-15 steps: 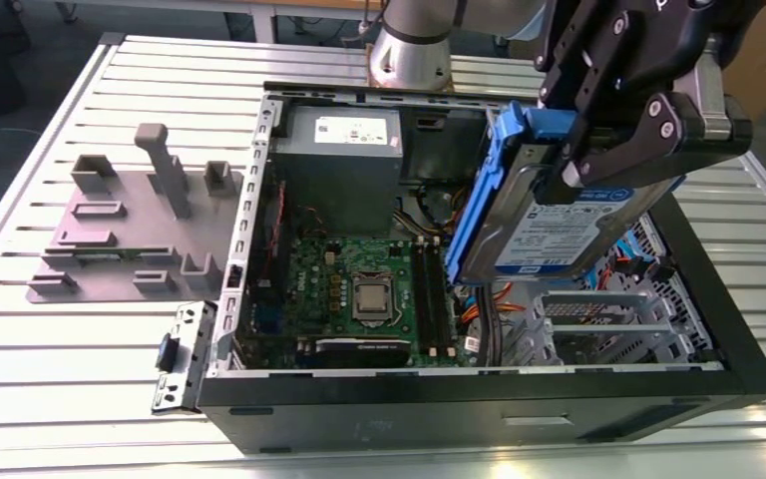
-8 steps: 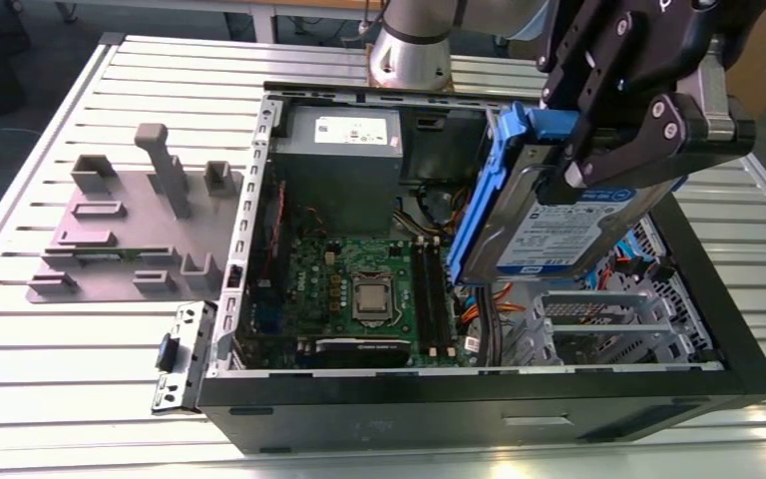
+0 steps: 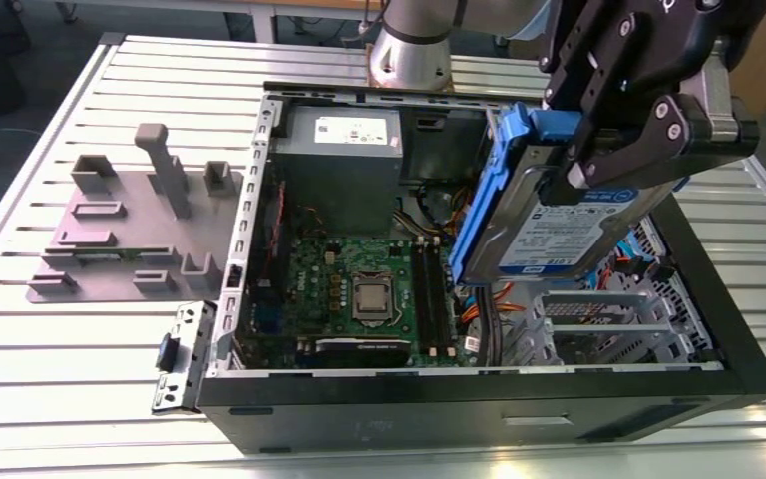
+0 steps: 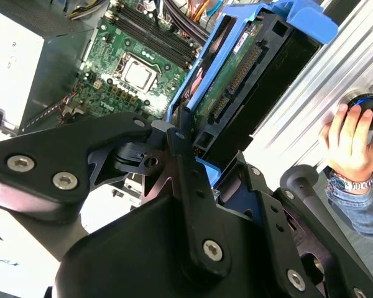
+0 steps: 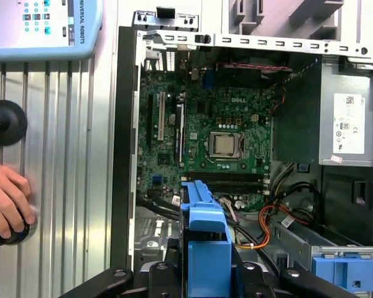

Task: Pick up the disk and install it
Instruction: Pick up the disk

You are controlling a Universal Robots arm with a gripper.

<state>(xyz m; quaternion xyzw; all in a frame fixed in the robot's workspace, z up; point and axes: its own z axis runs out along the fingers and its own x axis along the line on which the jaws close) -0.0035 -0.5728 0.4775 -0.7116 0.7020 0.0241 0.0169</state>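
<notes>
Jaws (image 3: 582,165) clamped on disk (image 3: 557,225), held tilted over open computer case (image 3: 490,399); we'd level it square above drive bay (image 3: 609,324) below jaws before lowering.

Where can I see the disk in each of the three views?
Exterior view: disk held tilted in the gripper, above the open computer case.
Second wrist view: disk edge-on beyond the gripper.
First wrist view: its blue bracket.
Shared landmark: the processor socket.
</notes>
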